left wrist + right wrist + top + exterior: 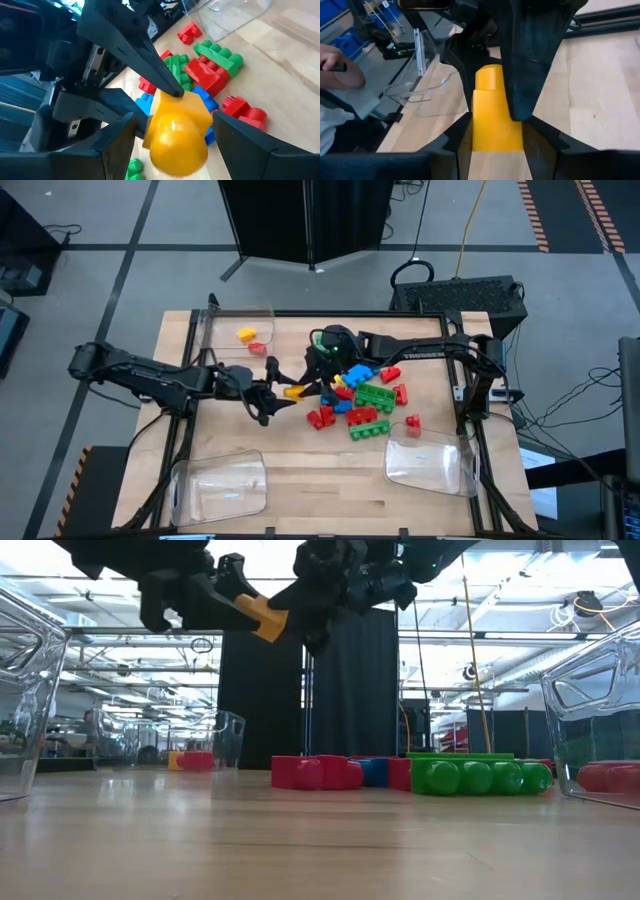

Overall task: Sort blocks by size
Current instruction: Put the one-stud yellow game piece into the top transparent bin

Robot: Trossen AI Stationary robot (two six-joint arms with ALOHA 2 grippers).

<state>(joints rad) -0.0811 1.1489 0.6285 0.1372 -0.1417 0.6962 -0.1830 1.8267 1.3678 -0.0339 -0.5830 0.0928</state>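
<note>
A yellow block (pixel 293 391) hangs high above the table between my two grippers; it also shows in the low view (pixel 262 615). My left gripper (pixel 272 396) comes at it from the table's left and my right gripper (pixel 318 383) from the right, and only the right one is shut on it. The other blocks, red, green and blue (pixel 365 400), lie in a loose pile on the table right of centre, under the right arm. My left gripper has the yellow block's rounded stud end (pixel 175 145) between its two fingers (pixel 112 145), coming level from the table's left. The block is lifted clear of the table. My right gripper pinches the block's plain end by its two side faces (pixel 495 135) between its two fingers (pixel 537 142), coming from the table's right and lying along the block. One fingertip (pixel 167 85) rests on the block's upper face. The block hangs clear of the table.
A clear tray (pixel 262 315) at the far left holds a yellow and a red block. A second clear tray (pixel 220 485) stands near left and a third (pixel 430 460) near right, with a red block (pixel 412 423) at its far edge. A person's arm (pixel 340 70) shows beyond the table.
</note>
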